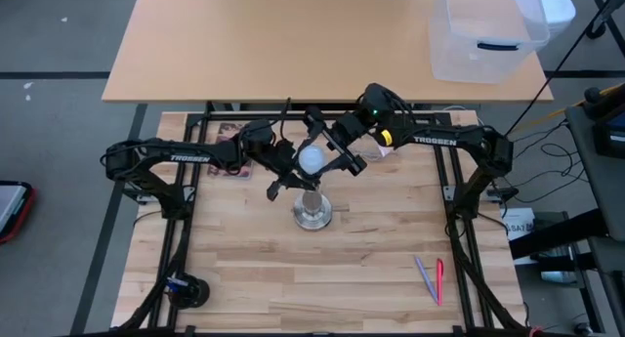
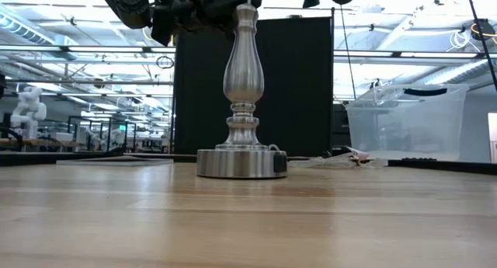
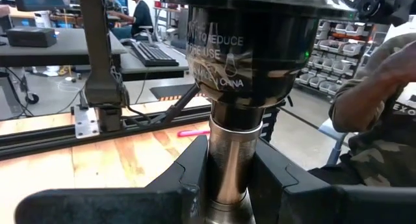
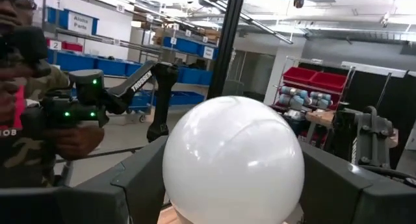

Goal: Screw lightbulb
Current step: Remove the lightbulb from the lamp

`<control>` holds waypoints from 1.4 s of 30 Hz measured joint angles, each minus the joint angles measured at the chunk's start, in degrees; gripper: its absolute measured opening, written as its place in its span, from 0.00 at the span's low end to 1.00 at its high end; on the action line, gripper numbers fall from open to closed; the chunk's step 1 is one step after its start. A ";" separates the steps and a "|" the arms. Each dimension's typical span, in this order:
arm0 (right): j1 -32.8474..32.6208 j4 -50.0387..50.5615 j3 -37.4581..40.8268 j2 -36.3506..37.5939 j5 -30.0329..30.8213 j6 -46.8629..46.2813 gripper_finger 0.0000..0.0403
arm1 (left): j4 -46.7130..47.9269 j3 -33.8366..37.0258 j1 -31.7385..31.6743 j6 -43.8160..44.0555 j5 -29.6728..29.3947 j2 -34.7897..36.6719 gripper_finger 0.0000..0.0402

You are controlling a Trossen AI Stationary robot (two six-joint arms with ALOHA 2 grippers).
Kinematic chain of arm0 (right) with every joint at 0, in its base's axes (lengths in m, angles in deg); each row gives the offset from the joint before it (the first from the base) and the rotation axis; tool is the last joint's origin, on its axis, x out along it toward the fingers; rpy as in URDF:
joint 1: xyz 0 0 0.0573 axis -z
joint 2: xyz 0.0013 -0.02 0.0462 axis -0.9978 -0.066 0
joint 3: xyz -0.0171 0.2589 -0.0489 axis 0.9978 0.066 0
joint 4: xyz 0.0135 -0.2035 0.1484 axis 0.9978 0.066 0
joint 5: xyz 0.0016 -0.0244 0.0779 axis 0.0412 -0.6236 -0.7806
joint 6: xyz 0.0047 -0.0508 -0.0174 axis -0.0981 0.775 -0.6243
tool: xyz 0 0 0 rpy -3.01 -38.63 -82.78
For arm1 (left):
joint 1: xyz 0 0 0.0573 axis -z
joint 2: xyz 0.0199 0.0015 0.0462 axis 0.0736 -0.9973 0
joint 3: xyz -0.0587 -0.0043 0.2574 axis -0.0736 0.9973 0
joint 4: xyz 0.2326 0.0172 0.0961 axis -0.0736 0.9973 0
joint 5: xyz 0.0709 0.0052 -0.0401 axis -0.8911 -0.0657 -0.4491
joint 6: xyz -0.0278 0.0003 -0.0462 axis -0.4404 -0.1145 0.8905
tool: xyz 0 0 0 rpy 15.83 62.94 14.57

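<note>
So the lightbulb (image 1: 312, 160) is sitting right on top of the lamp stand (image 1: 312, 213), dead centre of the overhead frame, which looks like it's already in the socket (image 3: 244, 55) or at least started. I'd guess we're mid-screwing, not done; you can't see the threads, so no telling how many turns are left.

The right gripper (image 1: 327, 149) comes in from the upper right and has its fingers around the white globe, one on each side, clamped on the bulb. The left gripper (image 1: 289, 173) comes in from the left, pinched tight on the stand's metal neck just under the socket, holding it steady.

Container-wise: a clear plastic bin (image 1: 485, 34) at the top right on the far table. Can't really tell what's in it. Couple of pens (image 1: 431, 278) lie loose at the lower right.
</note>
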 joint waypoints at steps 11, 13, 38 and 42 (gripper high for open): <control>0.13 -0.52 -0.90 0.34 0.77 -2.13 0.68 | 2.10 -0.13 0.00 -0.17 -2.10 0.01 0.18; 0.14 -0.89 -0.90 0.34 1.00 -2.57 0.68 | 2.36 -0.17 0.00 -0.20 -2.50 0.02 0.18; 0.32 9.07 -3.48 1.00 3.61 -1.16 0.70 | 3.96 -0.21 -0.02 -1.55 -6.09 0.02 0.18; 0.36 10.00 -3.74 1.14 5.41 0.21 0.78 | 3.81 -0.26 -0.02 -1.51 -7.19 -0.04 0.18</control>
